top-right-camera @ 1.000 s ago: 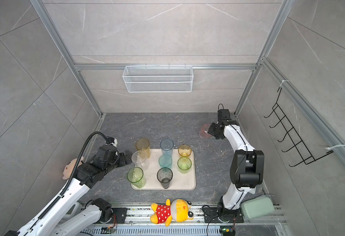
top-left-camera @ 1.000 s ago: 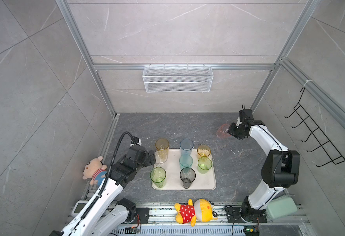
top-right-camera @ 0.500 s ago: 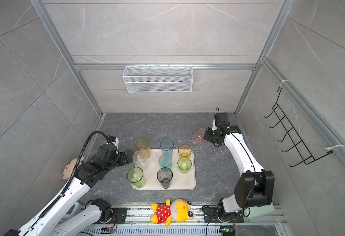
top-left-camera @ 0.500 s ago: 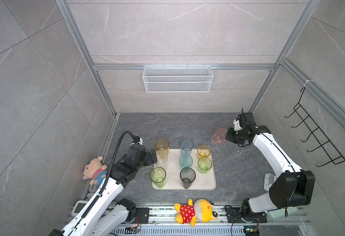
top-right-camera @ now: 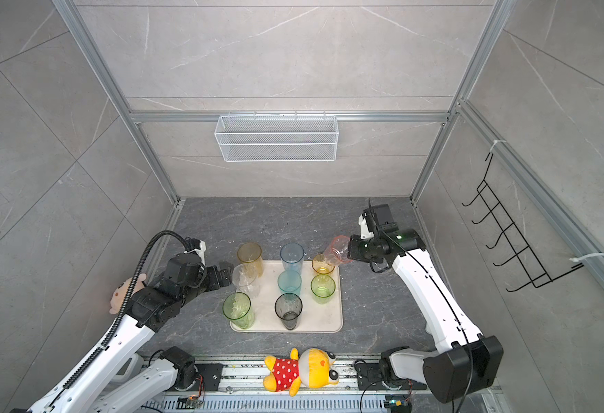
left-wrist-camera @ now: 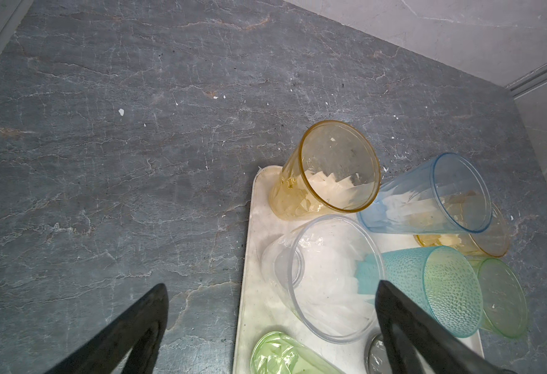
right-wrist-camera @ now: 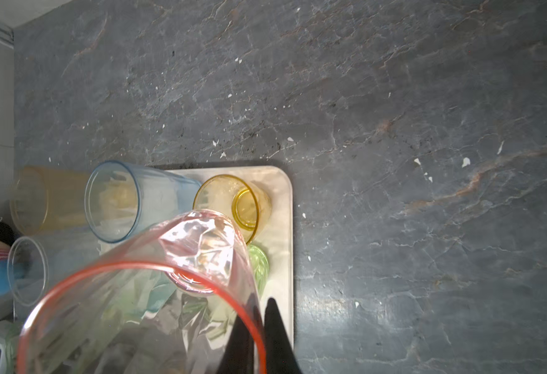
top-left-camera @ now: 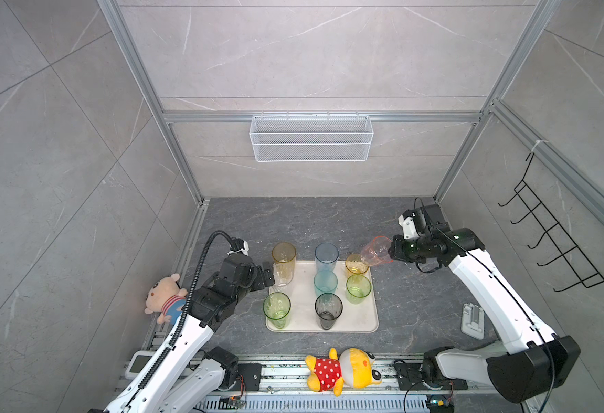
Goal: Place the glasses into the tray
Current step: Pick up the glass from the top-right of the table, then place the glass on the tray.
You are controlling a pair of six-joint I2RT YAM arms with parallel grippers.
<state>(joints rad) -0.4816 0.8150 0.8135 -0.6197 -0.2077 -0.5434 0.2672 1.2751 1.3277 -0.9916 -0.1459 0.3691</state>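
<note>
R tool brought pink glass over tray, clamping rim; L tool splayed wide.

High stereo pair, wrist views near tray

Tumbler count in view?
9. On the tray: amber, pale blue, yellow in the far row; clear, teal, lime in the middle; green, grey nearest. Pink: tilted in the right end effector. None seem hidden.

Bright, even light, soft shadows; wrist views distort at edges, slightly blurred.
</note>
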